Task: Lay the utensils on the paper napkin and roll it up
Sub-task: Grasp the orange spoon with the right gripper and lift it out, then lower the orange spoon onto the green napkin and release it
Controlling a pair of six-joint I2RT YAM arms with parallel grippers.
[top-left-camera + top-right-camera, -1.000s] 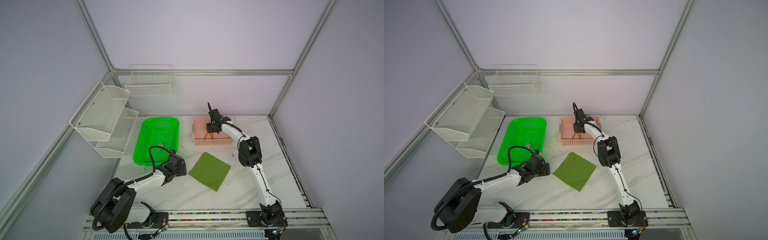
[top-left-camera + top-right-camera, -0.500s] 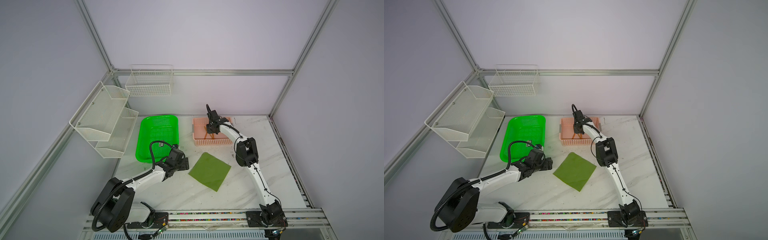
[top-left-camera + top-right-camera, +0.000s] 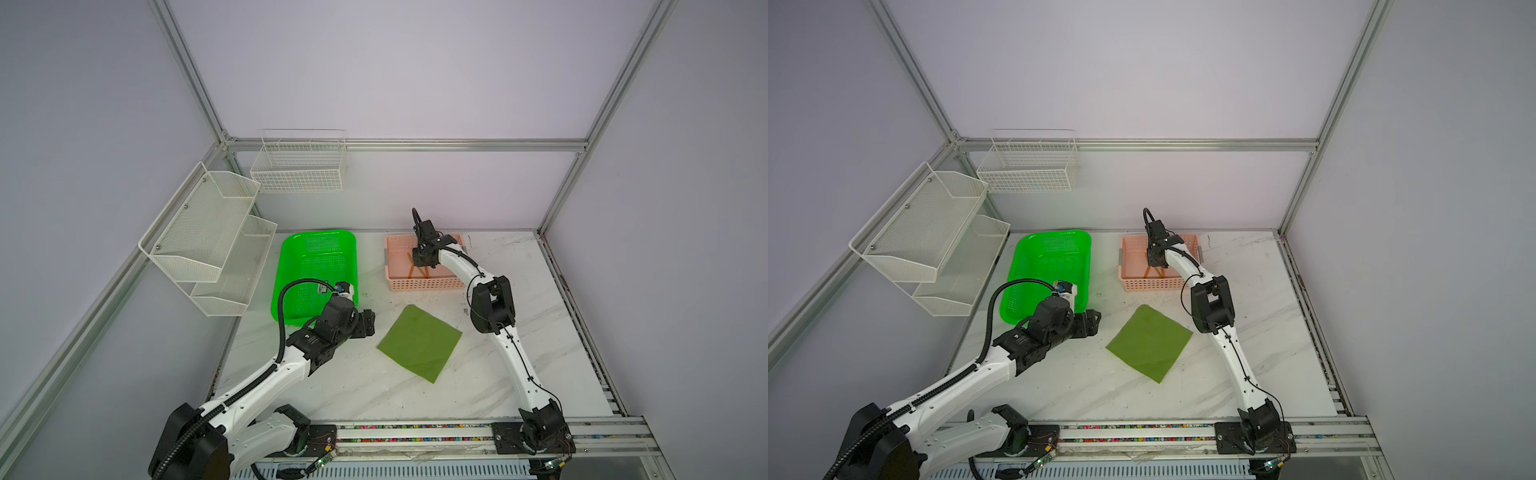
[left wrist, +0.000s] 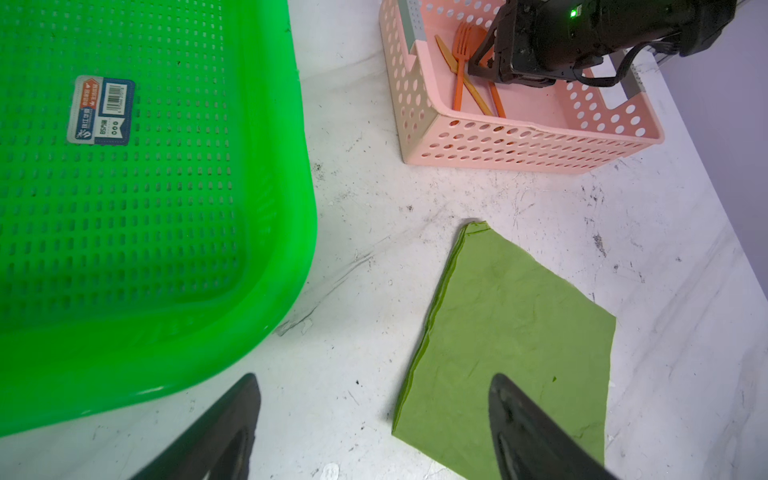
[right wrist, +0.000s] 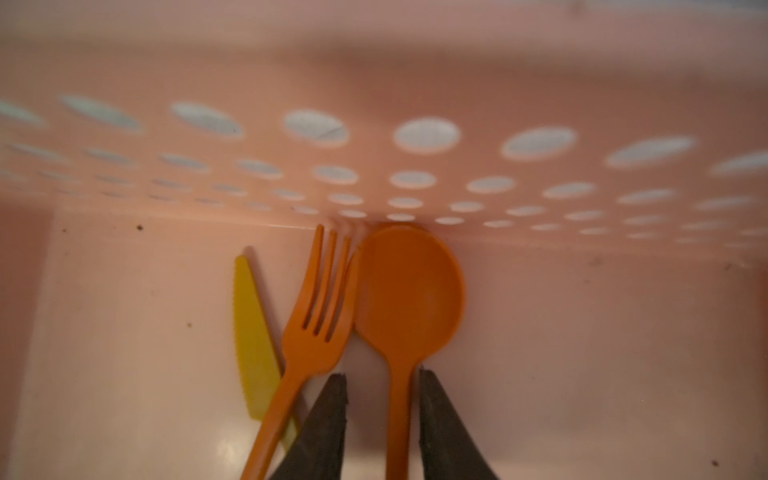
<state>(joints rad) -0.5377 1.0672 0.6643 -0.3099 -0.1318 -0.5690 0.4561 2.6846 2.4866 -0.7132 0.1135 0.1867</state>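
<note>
Spoon handle (image 5: pixel 398 415) between the right pincer's (image 5: pixel 380 376) jaws, inside the pink basket (image 5: pixel 374 83)

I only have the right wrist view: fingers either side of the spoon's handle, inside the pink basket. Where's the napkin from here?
Observer: The paper napkin lies flat on the table, just on the robot's side of the pink basket, with one corner pointing at the basket.
Operator: Anything on it yet?
Observer: No, nothing lies on it.
Operator: And where's the other arm?
Observer: The left gripper is open, close to the napkin's edge on the side of the green tray.
</note>
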